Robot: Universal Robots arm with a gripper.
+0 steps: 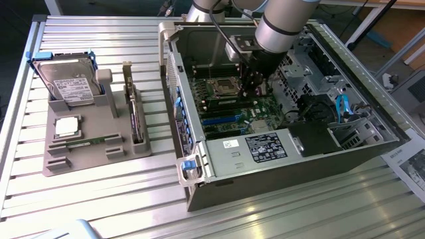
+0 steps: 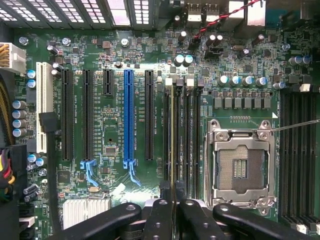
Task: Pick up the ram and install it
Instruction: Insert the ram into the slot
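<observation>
Fingers (image 2: pixel 162 220) nearly closed, clamped on the ram (image 2: pixel 173 135); stick held edge-on over the memory slots (image 2: pixel 186 135), just beside the processor socket (image 2: pixel 241 162); contact with a slot I cannot tell. My judgement: keep it upright, square along one slot, and press evenly at both ends. Board printing near the socket and the white label (image 1: pixel 265 145): unreadable.

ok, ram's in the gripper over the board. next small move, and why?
Probably a slow, straight push toward the green motherboard. The gripper is shut on the thin green ram stick, seen edge-on and running parallel to the black memory slots beside the silver processor socket. Whether it sits exactly over one slot I cannot tell, so go gently.
</observation>
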